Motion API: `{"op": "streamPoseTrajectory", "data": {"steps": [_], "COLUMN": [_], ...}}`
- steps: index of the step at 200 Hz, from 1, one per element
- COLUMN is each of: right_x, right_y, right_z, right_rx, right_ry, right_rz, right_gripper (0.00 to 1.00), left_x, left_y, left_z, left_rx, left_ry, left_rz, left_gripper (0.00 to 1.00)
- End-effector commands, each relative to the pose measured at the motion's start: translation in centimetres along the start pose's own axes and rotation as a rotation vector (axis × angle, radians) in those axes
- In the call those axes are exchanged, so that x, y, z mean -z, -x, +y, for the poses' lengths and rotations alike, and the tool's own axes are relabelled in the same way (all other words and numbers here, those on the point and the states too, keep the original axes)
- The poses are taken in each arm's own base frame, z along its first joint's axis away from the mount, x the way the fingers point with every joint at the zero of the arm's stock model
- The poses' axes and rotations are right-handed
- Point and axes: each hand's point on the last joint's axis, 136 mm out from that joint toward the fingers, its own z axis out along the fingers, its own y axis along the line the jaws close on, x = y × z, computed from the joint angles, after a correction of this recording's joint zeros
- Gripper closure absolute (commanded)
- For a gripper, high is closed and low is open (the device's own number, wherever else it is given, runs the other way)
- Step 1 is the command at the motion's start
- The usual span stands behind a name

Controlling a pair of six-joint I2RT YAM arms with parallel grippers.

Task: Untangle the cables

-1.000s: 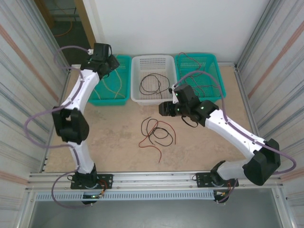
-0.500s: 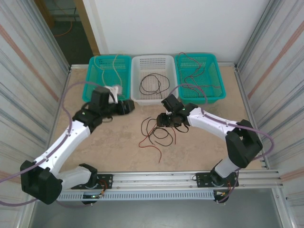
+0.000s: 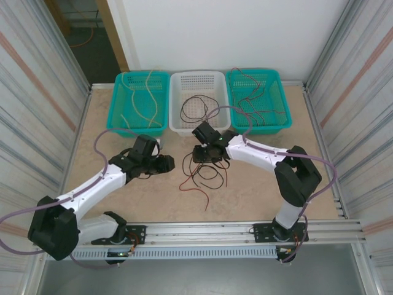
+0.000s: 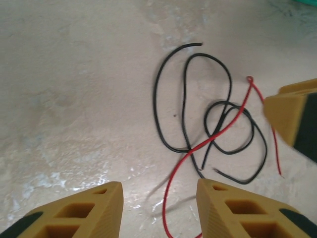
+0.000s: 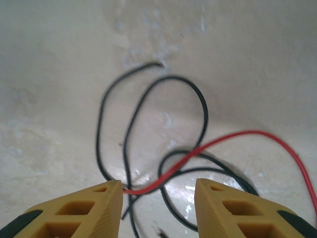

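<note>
A tangle of cables lies on the table in front of the baskets: a red cable (image 3: 201, 193) crossing black cable loops (image 3: 212, 174). My left gripper (image 3: 169, 163) is low over the table just left of the tangle. Its jaws are open, and the red cable (image 4: 171, 191) runs on the table between the fingers (image 4: 159, 192). My right gripper (image 3: 198, 156) hovers at the tangle's far edge, open (image 5: 158, 192), with the red cable (image 5: 223, 141) and black loops (image 5: 130, 119) just ahead of its tips. Its yellow finger (image 4: 292, 114) shows in the left wrist view.
Three baskets stand at the back. The left teal basket (image 3: 118, 126) holds tan cables, the white basket (image 3: 175, 126) a black cable, and the right teal basket (image 3: 282, 126) red and dark cables. Metal walls close in both sides.
My left arm swung from the left teal basket down to the table beside the tangle. My right gripper moved left to the tangle's far edge. Both pairs of jaws narrowed.
</note>
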Motion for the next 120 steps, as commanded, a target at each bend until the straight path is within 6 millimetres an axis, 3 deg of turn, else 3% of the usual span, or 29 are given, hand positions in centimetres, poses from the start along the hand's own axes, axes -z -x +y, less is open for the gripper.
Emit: {"op": "streamPoseTrajectory", "data": {"steps": [1,57,120], "right_x": [-0.3,-3.4,-6.1], "right_y": [1.3,2.6,0.6], "right_z": [-0.4,-3.6,-3.3], "right_rx": [0.076,0.087,0.101], "right_ry": [-0.086,-0.189,-0.077], "right_rz": [-0.022,0.052,0.134], "right_gripper": [0.58,0.59,0.60], "left_x": [0.9,2.7,4.1], "left_y": [0.5,0.7,1.4], "left_z": [0.7,0.6,0.1], "left_rx": [0.013,0.007,0.004], "left_ry": [0.041,0.040,0.027], "left_rz": [-0.052,-0.088,-0.133], "left_gripper": [0.57,0.57,0.56]}}
